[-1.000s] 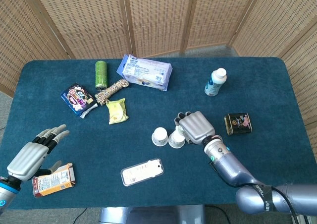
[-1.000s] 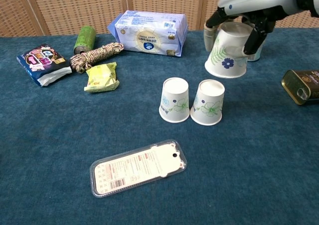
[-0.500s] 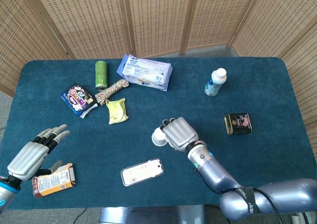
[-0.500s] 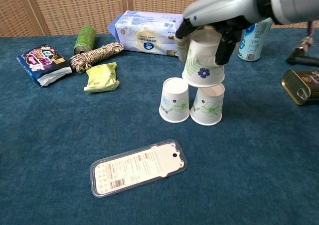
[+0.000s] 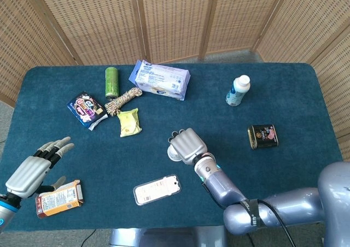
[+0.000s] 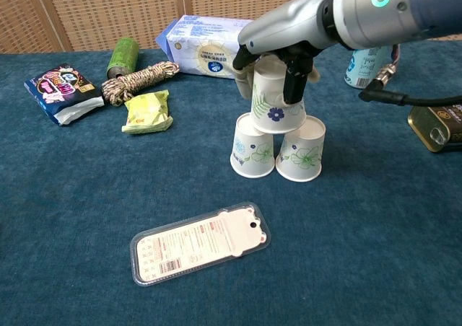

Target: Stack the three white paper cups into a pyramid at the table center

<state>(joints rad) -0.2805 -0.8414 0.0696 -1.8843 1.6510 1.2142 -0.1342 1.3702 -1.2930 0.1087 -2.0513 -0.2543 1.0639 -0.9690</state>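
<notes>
White paper cups sit mouth-down at the middle of the blue tabletop: the left base cup and the right base cup stand side by side, touching or nearly so. The top cup, also inverted, is held just above their two bottoms, and the right hand grips it from above, fingers wrapped down its sides. Just in front of the base cups lies a flat clear blister pack. Behind them lies a tissue pack; to their left, a yellow-green sachet and a rope coil. The left hand hovers far left of the cups, fingers spread, holding nothing, above a snack packet.
</notes>
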